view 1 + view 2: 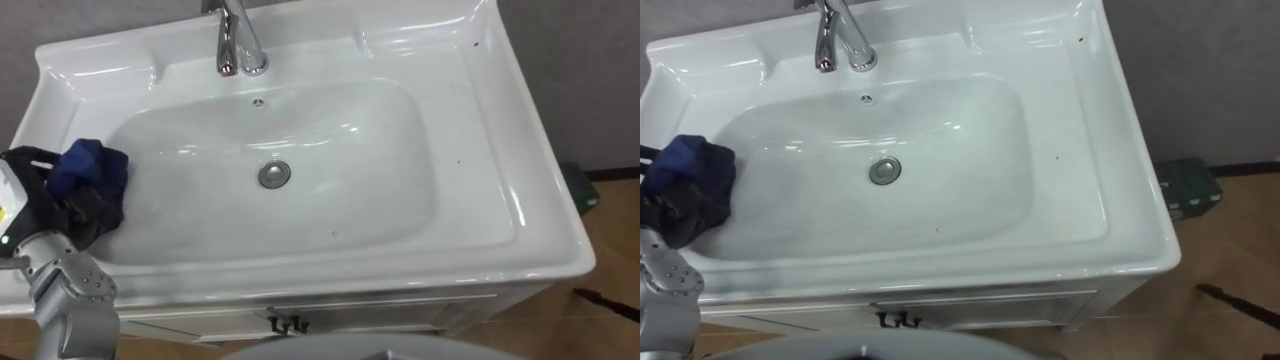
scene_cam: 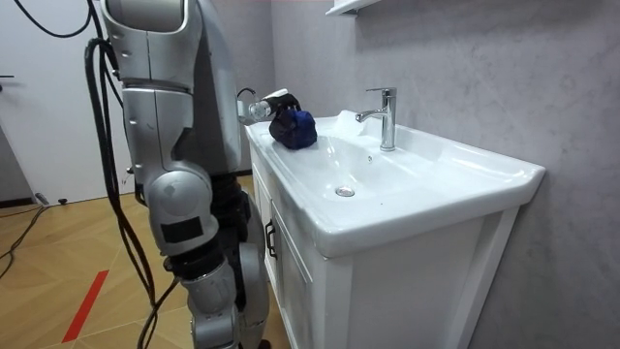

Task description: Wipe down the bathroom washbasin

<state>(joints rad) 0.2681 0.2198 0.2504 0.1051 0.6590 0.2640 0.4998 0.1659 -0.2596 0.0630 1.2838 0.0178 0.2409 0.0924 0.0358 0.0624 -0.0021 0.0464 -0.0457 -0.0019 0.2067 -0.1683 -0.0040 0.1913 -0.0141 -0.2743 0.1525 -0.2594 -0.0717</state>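
the left hand (image 1: 88,210) has its fingers curled round a bunched blue cloth (image 1: 92,165) on the left slope of the basin (image 1: 480,150). the cloth looks soft, light and limp; a full-handed hold on the bunch suits it.

The left hand (image 1: 678,218) is gripping a bunched blue cloth (image 1: 688,165) against the bowl wall of the basin (image 1: 1070,150), well left of the drain (image 1: 884,170). The faucet (image 1: 838,40) is standing behind the drain, and a green box (image 1: 1185,187) is lying far to its right.
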